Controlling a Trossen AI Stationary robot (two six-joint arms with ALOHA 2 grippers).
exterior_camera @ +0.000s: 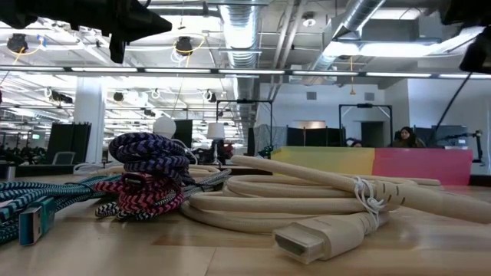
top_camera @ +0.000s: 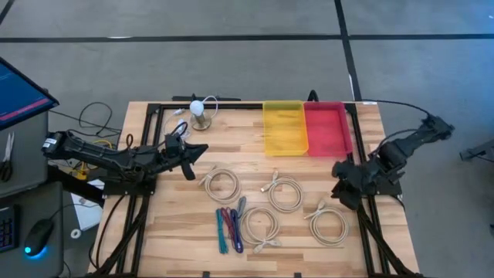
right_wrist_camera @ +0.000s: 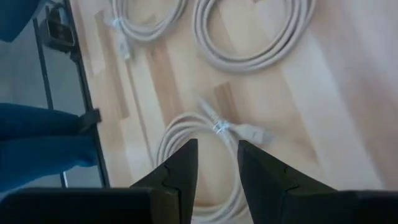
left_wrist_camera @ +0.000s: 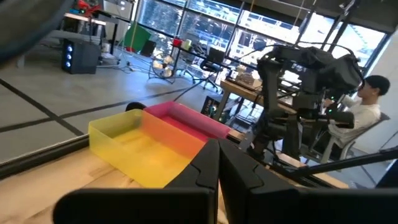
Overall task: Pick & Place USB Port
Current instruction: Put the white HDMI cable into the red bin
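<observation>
Right wrist view: right gripper (right_wrist_camera: 216, 163) is hovering part-open and empty over a beige coiled cable (right_wrist_camera: 199, 155), risking snagging loose loops; left gripper (top_camera: 187, 158) is idling clenched.

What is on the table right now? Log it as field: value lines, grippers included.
left gripper: shut, empty, above table's left part
right gripper: open, empty, above a coiled cable
beige cable coils: four, flat on table
braided cables: bundled near front edge
yellow bin: at back edge, touching red bin
bins' contents: none visible
</observation>
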